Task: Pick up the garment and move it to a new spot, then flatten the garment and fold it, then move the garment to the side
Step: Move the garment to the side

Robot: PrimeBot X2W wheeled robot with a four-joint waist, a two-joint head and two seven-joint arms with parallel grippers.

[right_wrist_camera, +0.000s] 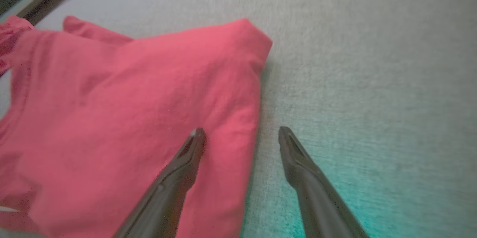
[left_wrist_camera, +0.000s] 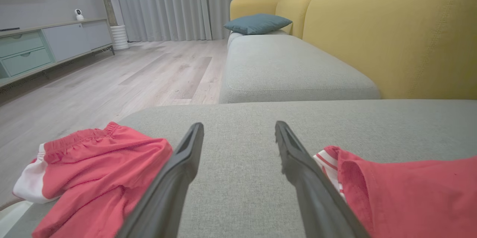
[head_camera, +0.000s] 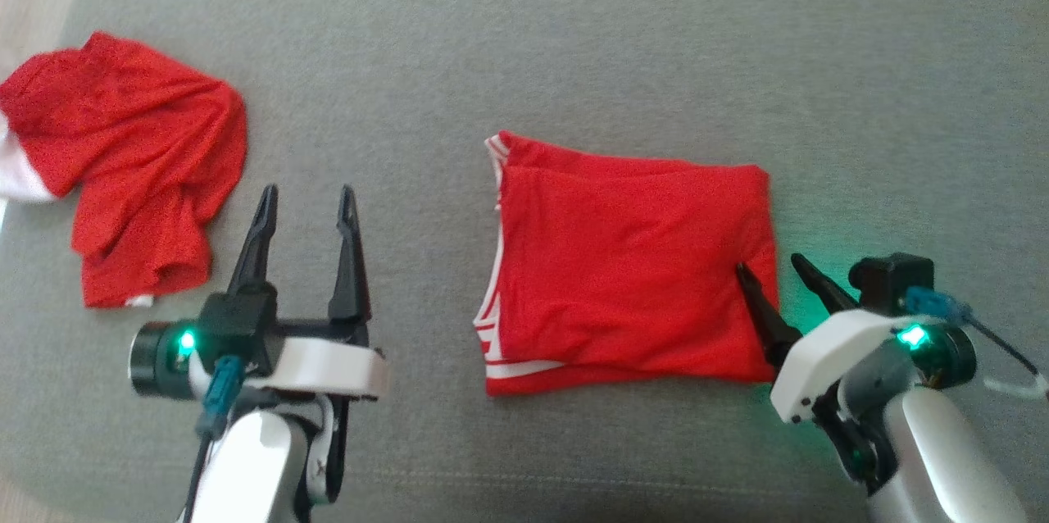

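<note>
- The garment (head_camera: 631,269) is thin red knit fabric with white striped trim. It is folded into a flat, roughly rectangular pad with soft, slightly rounded corners.
- It lies at the middle of the grey seat cushion (head_camera: 574,39), a coarse woven upholstery with a matte surface.
- Orientation: the long axis runs left to right across the head view, only a little longer than the short one. The white-trimmed edge faces the robot's left; the plain folded edge faces its right.
- The left gripper (head_camera: 308,193) hangs over bare cushion, well apart from the garment. Its fingers (head_camera: 256,244) stand apart with nothing between them.
- The right gripper (head_camera: 769,263) sits at the garment's right edge, fingers apart. One finger is over the red fabric and the other over the cushion just beside it. Contact with the fabric cannot be confirmed.
- A second item — crumpled red shorts (head_camera: 131,154) with a white panel and a gathered waistband — lies at the cushion's left end.
- The left wrist view adds the room: a yellow sofa back (left_wrist_camera: 391,33), a blue pillow (left_wrist_camera: 257,23), a pale wood floor (left_wrist_camera: 111,81), grey curtains (left_wrist_camera: 167,3) and a low cabinet (left_wrist_camera: 48,44).
- The right wrist view is blurred, but it shows the garment's layered far corner close up.
</note>
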